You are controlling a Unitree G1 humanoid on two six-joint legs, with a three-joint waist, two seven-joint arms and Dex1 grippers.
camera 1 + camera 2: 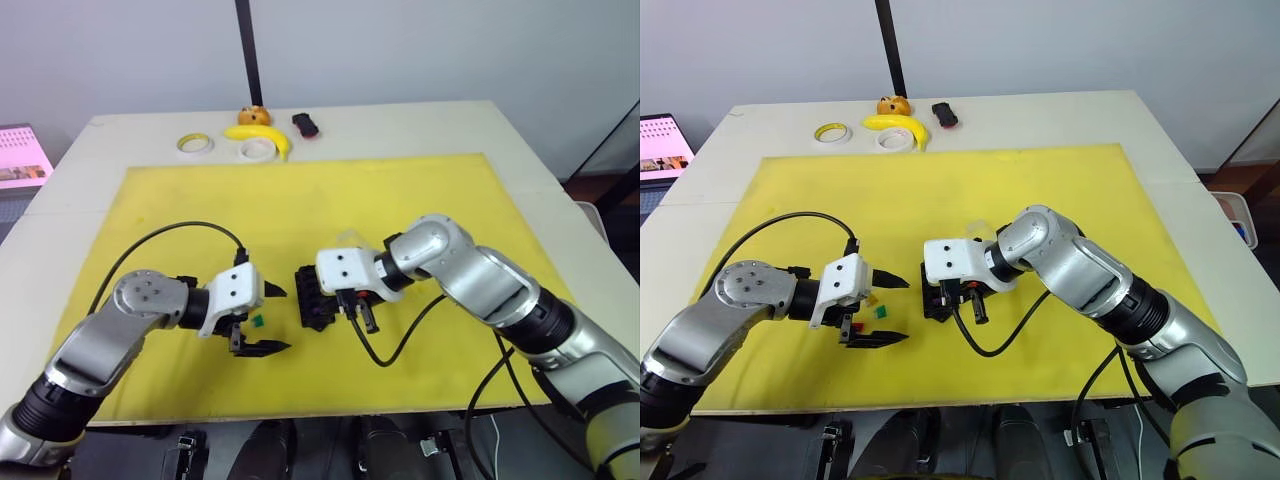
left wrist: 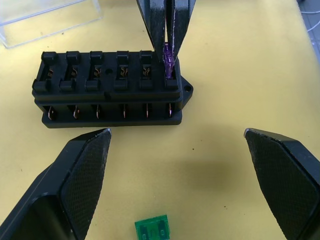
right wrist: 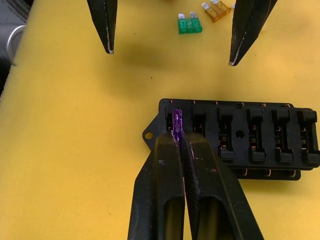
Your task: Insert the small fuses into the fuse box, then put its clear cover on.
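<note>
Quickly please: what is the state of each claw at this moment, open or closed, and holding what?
Left claw: open, holding nothing, above the green fuse.
Right claw: closed on the purple fuse, at an end slot of the fuse box.

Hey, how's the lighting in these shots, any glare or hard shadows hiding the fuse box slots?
Left wrist view: even light, fuse box slots and metal clips readable, soft shadows under left gripper. Right wrist view: purple fuse sharp, right gripper hides some of the near slots. Head views: no strong glare on the yellow mat.

Pale table (image 1: 520, 140), yellow mat (image 1: 330, 200), grey wall (image 1: 400, 40), black pole (image 1: 247, 50)
</note>
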